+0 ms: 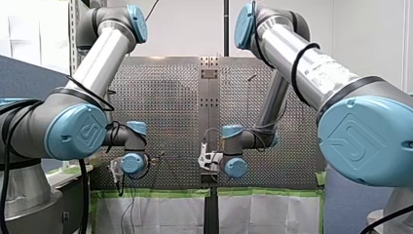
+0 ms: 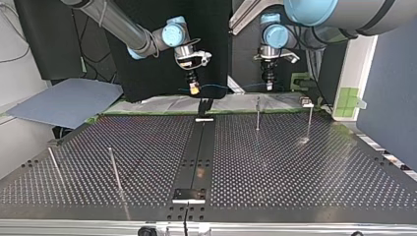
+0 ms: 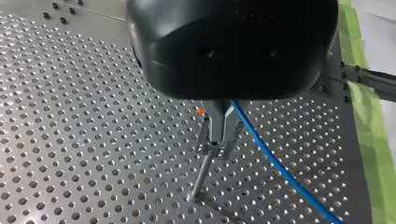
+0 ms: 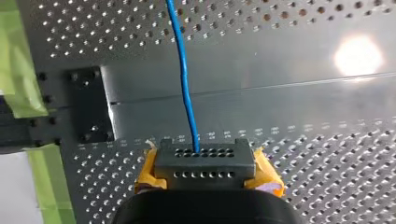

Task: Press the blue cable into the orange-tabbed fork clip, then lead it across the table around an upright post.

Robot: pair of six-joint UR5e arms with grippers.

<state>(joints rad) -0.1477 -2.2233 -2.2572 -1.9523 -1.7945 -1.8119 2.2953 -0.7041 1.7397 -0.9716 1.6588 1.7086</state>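
Observation:
The blue cable [image 2: 223, 87] hangs stretched between my two grippers above the table's far edge in the top view. My right gripper [image 4: 198, 151], with yellow pads, is shut on the cable [image 4: 181, 70], which runs straight ahead from its fingers. My left gripper [image 3: 219, 140] has its metal fingers shut together on the blue cable [image 3: 275, 163], which trails away beside them. Just under those fingertips stands an upright post [image 3: 201, 179]. A small orange tab [image 3: 200, 112] shows behind the fingers; the clip itself is hidden. In the front view my left gripper [image 1: 117, 171] and right gripper [image 1: 207, 160] hang low.
Thin upright posts stand on the perforated table [image 2: 295, 167]: two near the far edge in the top view [image 2: 257, 115] [image 2: 310, 123], two leaning ones at its near left [image 2: 114, 169]. A black centre rail [image 2: 199, 147] splits the plate. Green tape [image 4: 18, 56] lines the edge.

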